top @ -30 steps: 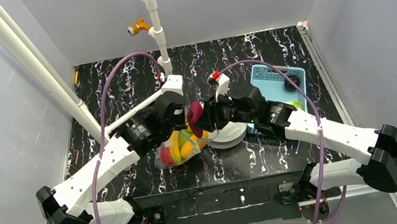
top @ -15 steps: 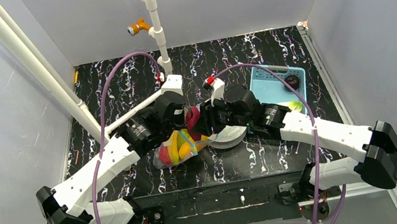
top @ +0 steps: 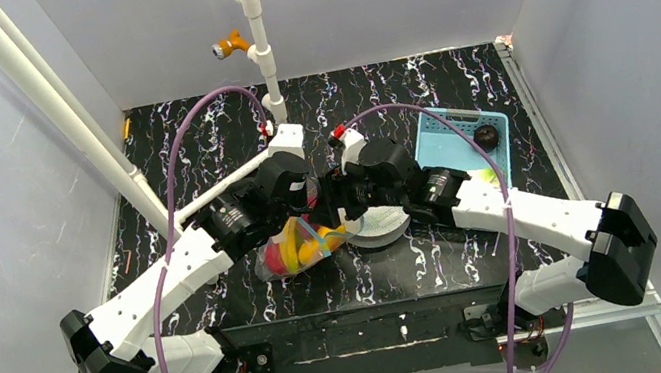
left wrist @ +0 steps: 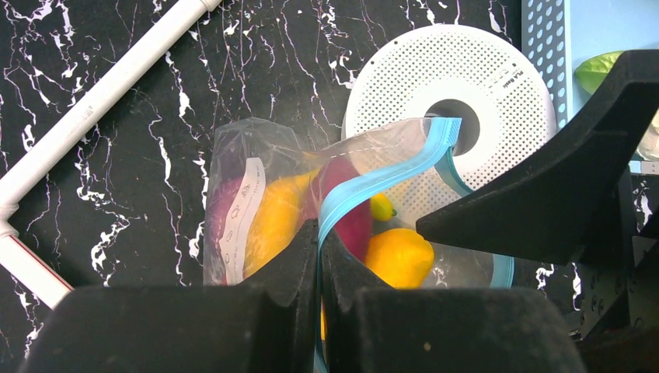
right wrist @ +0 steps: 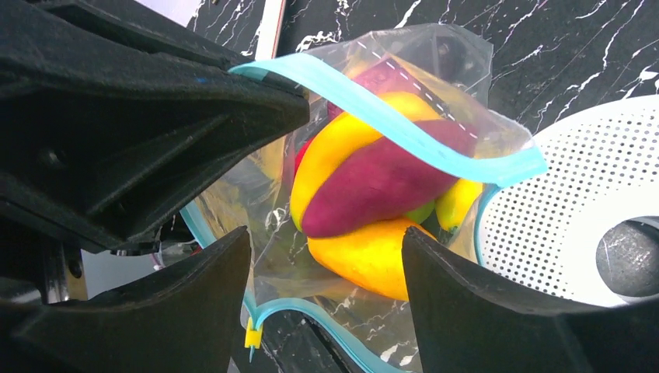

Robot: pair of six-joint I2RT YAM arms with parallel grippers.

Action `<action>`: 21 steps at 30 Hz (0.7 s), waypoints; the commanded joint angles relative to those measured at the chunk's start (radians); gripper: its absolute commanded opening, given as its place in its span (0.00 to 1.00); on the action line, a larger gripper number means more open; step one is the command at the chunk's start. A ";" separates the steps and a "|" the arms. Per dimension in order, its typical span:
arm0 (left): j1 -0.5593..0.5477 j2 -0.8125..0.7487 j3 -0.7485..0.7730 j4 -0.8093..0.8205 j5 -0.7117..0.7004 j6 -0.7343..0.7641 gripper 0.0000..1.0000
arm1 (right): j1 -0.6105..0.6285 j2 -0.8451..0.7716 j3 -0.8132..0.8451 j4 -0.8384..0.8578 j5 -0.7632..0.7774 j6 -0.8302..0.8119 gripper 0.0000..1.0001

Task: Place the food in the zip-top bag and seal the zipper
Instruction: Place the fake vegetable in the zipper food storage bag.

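Note:
The clear zip-top bag (top: 289, 251) lies at table centre, partly on a white perforated disc (top: 385, 223). My left gripper (left wrist: 319, 241) is shut on the bag's teal zipper strip (left wrist: 388, 171) and holds one side of the mouth up. The purple eggplant (right wrist: 381, 186) lies inside the bag on a yellow-orange piece (right wrist: 365, 260), with other yellow food beside it. My right gripper (right wrist: 326, 249) is open and empty at the bag's mouth, a finger on each side of the food. The lower zipper edge (right wrist: 326, 311) and its yellow slider (right wrist: 252, 336) show between the fingers.
A light-blue mesh basket (top: 444, 132) stands right of the disc with a dark round piece (top: 486, 135) in it; a green piece (left wrist: 598, 70) shows at its edge. A white pipe frame (top: 259, 36) rises behind, and a slanted pipe (left wrist: 101, 101) crosses the left.
My right gripper carried the eggplant left into the bag's mouth and let it go; its jaws now stand open. My left gripper has kept its hold on the zipper strip.

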 commanded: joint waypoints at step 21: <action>0.004 -0.004 0.002 0.017 -0.039 -0.011 0.00 | 0.043 -0.183 -0.012 -0.173 -0.131 -0.080 0.69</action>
